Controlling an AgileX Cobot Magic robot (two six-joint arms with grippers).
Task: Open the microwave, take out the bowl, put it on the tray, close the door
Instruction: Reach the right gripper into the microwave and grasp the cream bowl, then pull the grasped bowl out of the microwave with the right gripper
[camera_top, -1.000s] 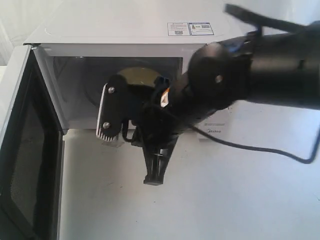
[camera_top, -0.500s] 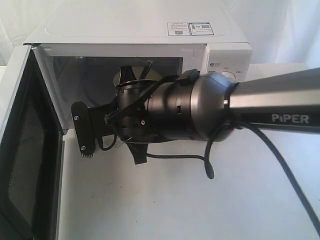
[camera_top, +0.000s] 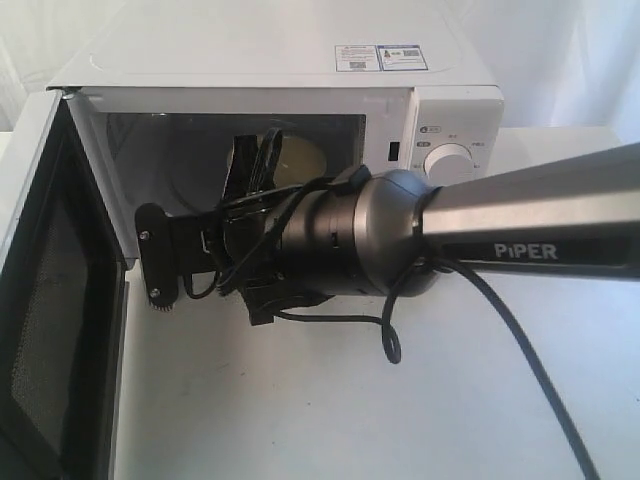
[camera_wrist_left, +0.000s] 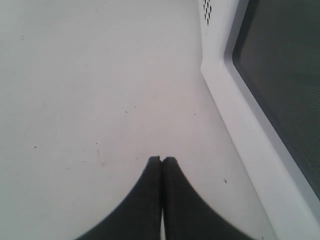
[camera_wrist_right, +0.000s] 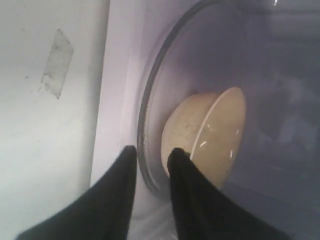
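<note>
Exterior view, main unit: the white table carries the microwave at its far side. The microwave has two stickers on its top and a round white knob on the control panel at the right. Its door is swung wide open to the left, showing the inner side of its dark window, and its near edge runs out of frame. I see the right arm, marked PIPER, crossing from the right edge to the cavity mouth. A black cable trails below it toward the near right.

Right wrist view, cavity: the glass turntable lies on the cavity floor. The bowl, cream-white and glossy, rests on it inside the microwave. In the exterior view it shows only as a pale disc behind the arm's front end.

The right gripper is at the turntable's rim, its jaws a narrow gap apart with nothing held between them. One finger overlaps the bowl's outer wall in the picture, but I cannot tell whether it touches. A strip of clear tape is stuck to the table just in front of the microwave.

Left wrist view: the left gripper hangs over bare table just beside the open door. Its two fingertips are pressed together on nothing.
</note>
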